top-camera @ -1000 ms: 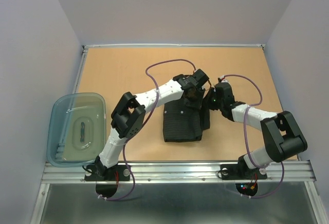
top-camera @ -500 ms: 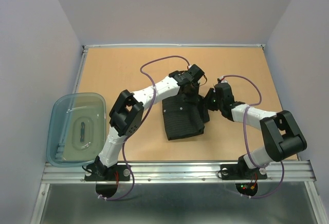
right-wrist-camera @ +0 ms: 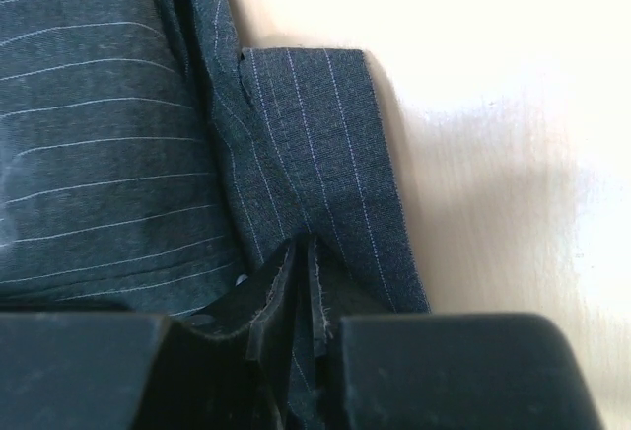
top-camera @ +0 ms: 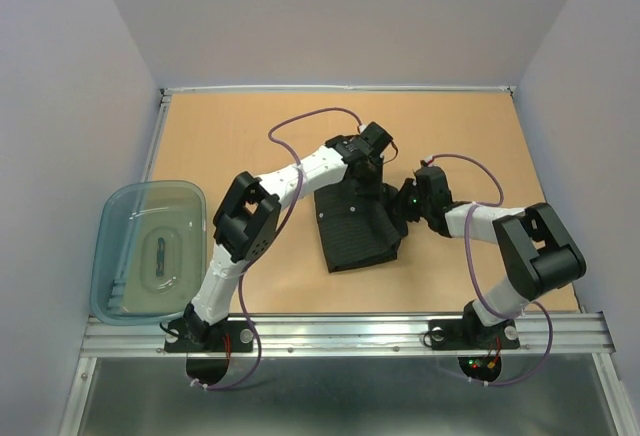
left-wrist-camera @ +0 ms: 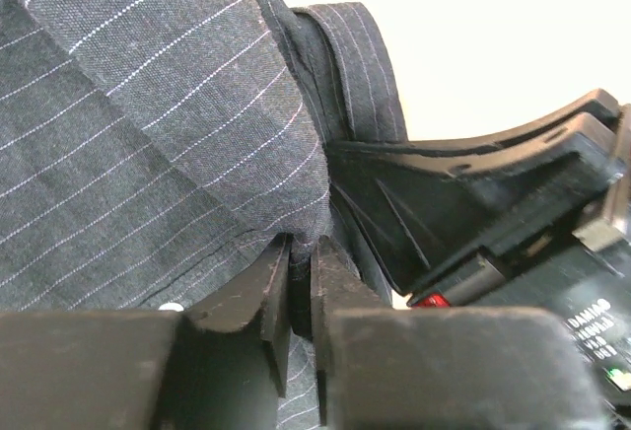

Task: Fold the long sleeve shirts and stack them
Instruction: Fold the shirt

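One long sleeve shirt [top-camera: 355,231], black with thin pinstripes, lies folded into a compact block in the middle of the table. My left gripper [top-camera: 368,174] is at its far edge, shut on a pinch of the fabric [left-wrist-camera: 301,252]. A white button [left-wrist-camera: 171,306] shows beside the left fingers. My right gripper [top-camera: 401,208] is at the shirt's right edge, shut on a fold of the cloth [right-wrist-camera: 306,252] next to a striped flap [right-wrist-camera: 325,154]. The right gripper's black body [left-wrist-camera: 493,203] sits close beside the left one.
A translucent blue-grey plastic tub [top-camera: 112,256] stands at the table's left edge. Purple cables loop over both arms. The tan tabletop [top-camera: 230,136] is bordered by grey walls, with a metal rail [top-camera: 350,334] along the near edge.
The left gripper closed on the shirt's far edge and shifted slightly toward the far side of the table. The right gripper moved down onto the shirt's right edge and closed. The shirt block has turned slightly.
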`<state>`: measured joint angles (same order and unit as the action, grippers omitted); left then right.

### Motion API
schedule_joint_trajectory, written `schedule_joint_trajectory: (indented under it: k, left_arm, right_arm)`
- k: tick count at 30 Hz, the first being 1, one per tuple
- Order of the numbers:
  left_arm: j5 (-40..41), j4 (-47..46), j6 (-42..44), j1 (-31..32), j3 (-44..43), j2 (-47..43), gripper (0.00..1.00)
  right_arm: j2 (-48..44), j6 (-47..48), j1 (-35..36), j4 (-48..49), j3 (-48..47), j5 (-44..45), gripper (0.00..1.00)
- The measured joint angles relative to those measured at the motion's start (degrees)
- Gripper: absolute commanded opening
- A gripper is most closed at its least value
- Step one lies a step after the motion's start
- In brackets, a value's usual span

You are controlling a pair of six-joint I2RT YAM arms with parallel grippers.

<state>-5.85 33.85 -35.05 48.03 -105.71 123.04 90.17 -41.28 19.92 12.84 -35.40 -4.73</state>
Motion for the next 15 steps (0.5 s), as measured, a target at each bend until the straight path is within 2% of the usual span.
schedule_joint_trajectory:
  k: [5,9,15]
  left_arm:
    - [-0.5,-0.7,0.1,-0.1,0.3,0.6,0.44]
    - [-0.6,-1.3,0.0,-0.1,0.5,0.2,0.44]
    - [-1.1,-1.9,0.0,-0.8,4.2,-7.4,0.46]
  right_arm:
    - [-1.1,0.2,0.0,-0.9,0.2,0.3,0.22]
    - [-6.3,1.7,0.0,-5.6,0.2,3.0,0.34]
    - [-16.3,5.6,0.0,-13.5,-3.0,8.5,0.41]
